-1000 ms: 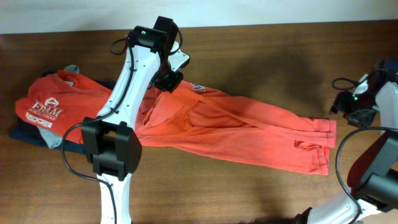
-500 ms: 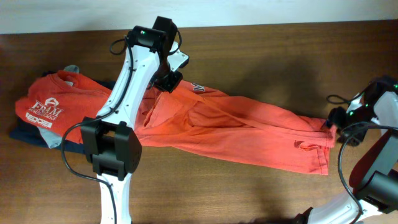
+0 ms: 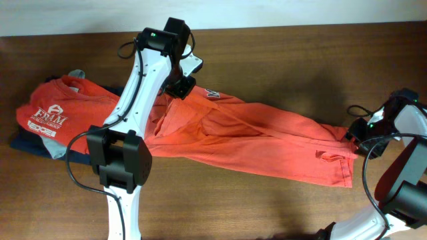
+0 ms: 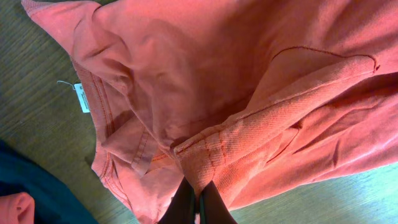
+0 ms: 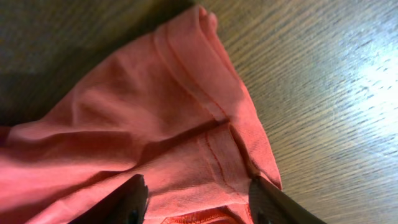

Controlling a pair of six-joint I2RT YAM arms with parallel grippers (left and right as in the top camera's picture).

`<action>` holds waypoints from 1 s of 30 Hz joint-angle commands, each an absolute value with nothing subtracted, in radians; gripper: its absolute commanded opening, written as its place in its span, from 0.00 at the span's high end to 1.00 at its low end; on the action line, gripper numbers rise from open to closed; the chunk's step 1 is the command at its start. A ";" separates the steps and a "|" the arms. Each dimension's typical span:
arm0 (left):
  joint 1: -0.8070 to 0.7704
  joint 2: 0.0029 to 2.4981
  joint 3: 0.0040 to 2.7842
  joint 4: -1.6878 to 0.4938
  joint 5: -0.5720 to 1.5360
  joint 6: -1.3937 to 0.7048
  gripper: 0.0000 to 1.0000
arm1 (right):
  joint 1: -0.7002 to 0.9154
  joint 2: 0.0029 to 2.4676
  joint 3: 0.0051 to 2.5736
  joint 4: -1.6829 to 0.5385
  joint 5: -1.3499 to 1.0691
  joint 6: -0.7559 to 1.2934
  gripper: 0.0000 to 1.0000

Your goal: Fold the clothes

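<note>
Dark wooden tabletop point(image 3: 287, 53) carries the large coral-red T-shirt point(image 3: 267, 137), stretched in a crumpled band from the middle toward the right edge. At the left, a red tee with white "FRAM" print point(image 3: 57, 110) lies on top of a navy garment point(image 3: 30, 143) and a grey garment point(image 3: 77, 75). The left gripper point(image 4: 198, 202) is clenched on a raised fold of the coral-red T-shirt at its upper left end, with a white label point(image 4: 81, 98) close by, whereas the right gripper point(image 5: 198, 202) sits at the shirt's far right corner with its jaws apart, one finger on either side of the hemmed edge.
</note>
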State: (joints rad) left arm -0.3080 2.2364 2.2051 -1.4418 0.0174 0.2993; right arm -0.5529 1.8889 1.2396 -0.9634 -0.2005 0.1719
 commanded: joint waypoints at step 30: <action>-0.296 2.176 2.216 -1.451 -0.049 0.308 0.99 | -0.550 1.874 1.316 -1.081 -0.101 0.193 0.45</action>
State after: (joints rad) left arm -0.3050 2.2253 2.2051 -1.4509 -0.0345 0.2993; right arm -0.5529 1.8782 1.3197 -1.0843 -0.1200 0.1936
